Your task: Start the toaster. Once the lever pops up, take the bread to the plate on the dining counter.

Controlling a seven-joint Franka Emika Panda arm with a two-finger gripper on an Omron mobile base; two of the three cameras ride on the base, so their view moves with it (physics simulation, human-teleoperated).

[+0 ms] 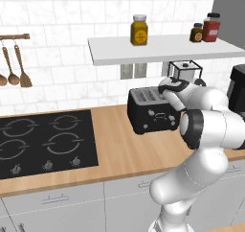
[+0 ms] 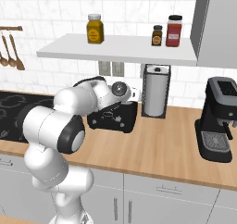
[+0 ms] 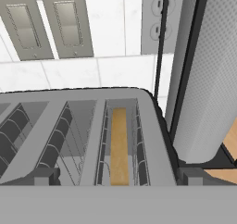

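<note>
Hovering with fingers spread wide and holding nothing, the hand (image 1: 168, 88) is poised just above the toaster's (image 1: 152, 112) right end. Below it, the bread (image 3: 119, 146) is sitting upright in the right-hand slot. At three o'clock a paper-towel roll (image 3: 203, 79) is standing close beside. On the wooden table (image 1: 124, 145), pressing the lever probably means descending squarely, keeping clear of that roll.
</note>
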